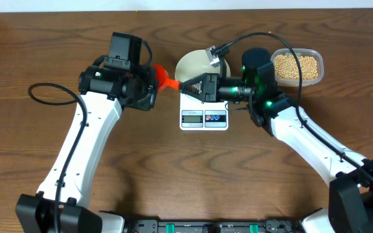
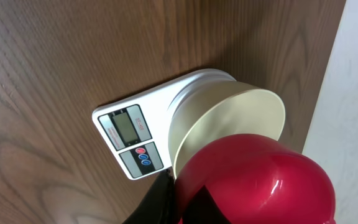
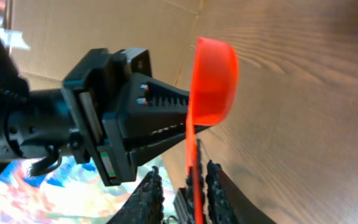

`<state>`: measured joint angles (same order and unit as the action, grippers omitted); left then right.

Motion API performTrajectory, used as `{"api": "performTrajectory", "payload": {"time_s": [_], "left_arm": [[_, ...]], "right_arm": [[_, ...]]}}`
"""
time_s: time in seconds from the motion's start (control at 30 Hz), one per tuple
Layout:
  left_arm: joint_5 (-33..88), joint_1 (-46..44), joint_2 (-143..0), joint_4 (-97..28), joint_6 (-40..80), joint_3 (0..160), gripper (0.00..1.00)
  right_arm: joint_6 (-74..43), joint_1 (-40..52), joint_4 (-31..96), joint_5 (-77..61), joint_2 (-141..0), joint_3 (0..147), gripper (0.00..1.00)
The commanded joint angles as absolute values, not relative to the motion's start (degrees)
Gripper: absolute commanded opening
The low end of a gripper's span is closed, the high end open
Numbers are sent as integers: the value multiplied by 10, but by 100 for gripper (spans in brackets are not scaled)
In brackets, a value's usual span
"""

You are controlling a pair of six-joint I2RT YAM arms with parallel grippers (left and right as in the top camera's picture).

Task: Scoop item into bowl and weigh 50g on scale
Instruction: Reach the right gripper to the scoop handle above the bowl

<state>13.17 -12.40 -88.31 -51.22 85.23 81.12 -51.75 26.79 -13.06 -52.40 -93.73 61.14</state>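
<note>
Red scoop (image 1: 167, 79) handle points right | left pincer (image 1: 155, 81) clamps it | right pincer (image 1: 184, 85) around handle, grip unclear

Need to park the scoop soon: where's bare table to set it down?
Bare wood in front of the scale, between left arm and right arm; also the wide stretch outside the left arm. Crowded at the back: bowl, red scoop and bean tub sit close.

Left arm (image 1: 86, 145) and right arm (image 1: 316, 145): white tapered links, black joints. Black cable (image 1: 31, 94) looped off left, another arched over right. Green lights (image 1: 267, 102) in black housings. Boxy black camera (image 1: 125, 46) on left wrist. Right gripper (image 3: 183, 169) black, ribbed fingers (image 3: 149, 196).
</note>
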Motion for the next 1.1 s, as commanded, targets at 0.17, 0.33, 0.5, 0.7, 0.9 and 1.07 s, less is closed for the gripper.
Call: {"api": "performTrajectory", "payload": {"time_s": [0.17, 0.33, 0.5, 0.7, 0.9, 1.07], "left_arm": [[124, -125, -889, -517, 843, 807, 7], [124, -140, -889, -509, 843, 807, 7], [124, -145, -889, -507, 843, 807, 7], [124, -145, -889, -507, 843, 807, 7], [124, -145, -889, -507, 843, 807, 7], [124, -145, -889, -505, 843, 807, 7]], "right_arm": [[-566, 284, -121, -498, -939, 622, 20], [-572, 298, -120, -483, -939, 622, 18], [-583, 301, -115, -467, -939, 622, 13], [-583, 299, -116, -448, -939, 622, 13], [-594, 287, -123, -443, -939, 622, 13], [-598, 278, -126, -448, -939, 622, 12]]}}
